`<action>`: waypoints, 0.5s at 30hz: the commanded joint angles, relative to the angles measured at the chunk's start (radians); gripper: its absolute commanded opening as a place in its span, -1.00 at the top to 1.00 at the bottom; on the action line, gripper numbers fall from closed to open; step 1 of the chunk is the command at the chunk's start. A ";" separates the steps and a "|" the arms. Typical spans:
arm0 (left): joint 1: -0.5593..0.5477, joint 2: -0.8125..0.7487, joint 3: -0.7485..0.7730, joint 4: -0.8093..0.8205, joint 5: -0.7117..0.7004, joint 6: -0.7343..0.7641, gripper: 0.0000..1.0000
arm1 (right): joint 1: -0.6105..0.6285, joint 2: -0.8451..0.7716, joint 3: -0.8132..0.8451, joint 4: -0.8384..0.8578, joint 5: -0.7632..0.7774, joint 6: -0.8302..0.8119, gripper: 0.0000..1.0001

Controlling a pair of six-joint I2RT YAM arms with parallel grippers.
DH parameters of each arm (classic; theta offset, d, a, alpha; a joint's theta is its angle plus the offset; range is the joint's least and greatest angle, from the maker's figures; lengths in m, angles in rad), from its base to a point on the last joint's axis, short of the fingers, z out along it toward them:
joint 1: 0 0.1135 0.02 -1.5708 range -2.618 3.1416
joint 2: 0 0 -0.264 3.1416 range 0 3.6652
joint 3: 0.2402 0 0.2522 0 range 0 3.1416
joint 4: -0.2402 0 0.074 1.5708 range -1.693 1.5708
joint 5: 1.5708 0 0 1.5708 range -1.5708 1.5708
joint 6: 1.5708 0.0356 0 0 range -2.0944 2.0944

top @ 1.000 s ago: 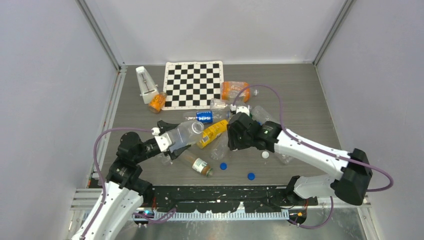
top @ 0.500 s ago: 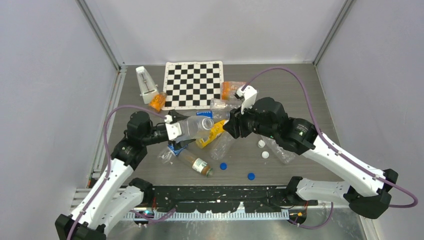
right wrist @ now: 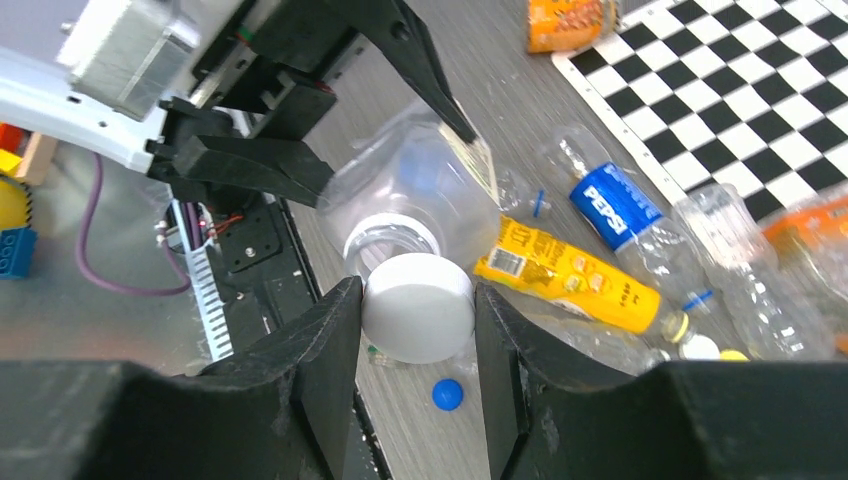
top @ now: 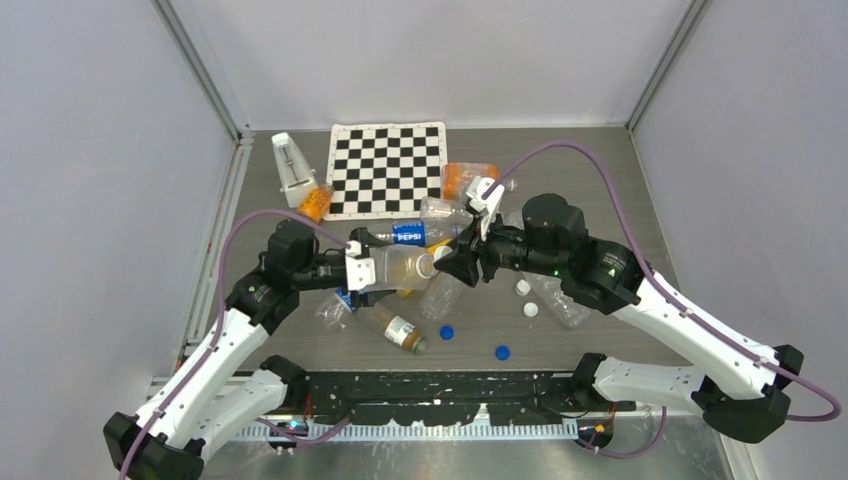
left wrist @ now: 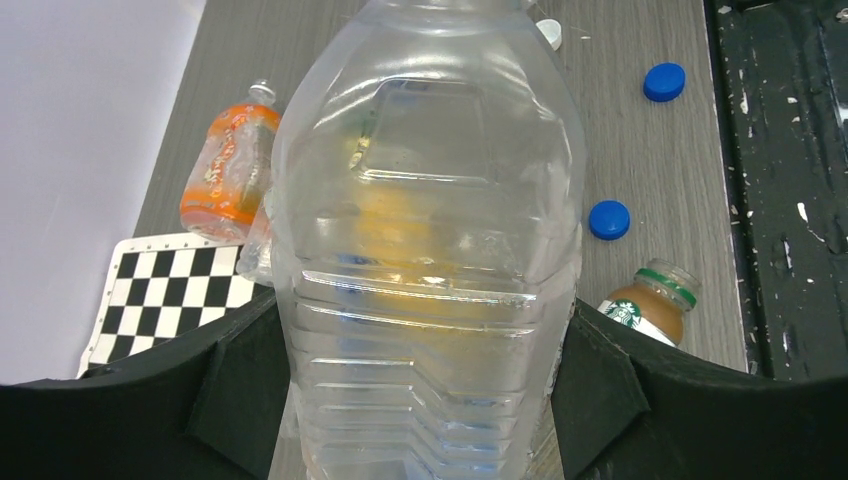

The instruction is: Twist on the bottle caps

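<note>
Capping under way: left gripper (top: pixel 362 268) clamps a clear bottle (left wrist: pixel 430 250) held level; right gripper (right wrist: pixel 417 296) pinches a white cap (right wrist: pixel 418 310) just beside the bottle's open mouth (right wrist: pixel 392 238); next, likely align squarely, then twist.

White cap (right wrist: pixel 417 306) held before the clear bottle (right wrist: pixel 420 190); two blue caps (top: pixel 446 332) lie loose.

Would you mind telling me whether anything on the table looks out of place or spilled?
No spill shows. A heap of bottles lies tumbled sideways mid-table, the Pepsi bottle and the Starbucks bottle among them; loose blue caps and white caps lie scattered toward the near edge.
</note>
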 commanded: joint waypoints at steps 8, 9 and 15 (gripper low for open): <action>-0.021 -0.001 0.049 0.027 0.026 -0.025 1.00 | 0.003 -0.004 -0.049 0.128 -0.136 -0.066 0.96; -0.022 0.001 0.050 0.029 0.027 -0.029 1.00 | 0.003 -0.002 -0.050 0.128 -0.137 -0.067 0.96; -0.029 0.011 0.057 0.027 0.031 -0.060 1.00 | 0.003 0.014 -0.055 0.141 -0.161 -0.072 0.96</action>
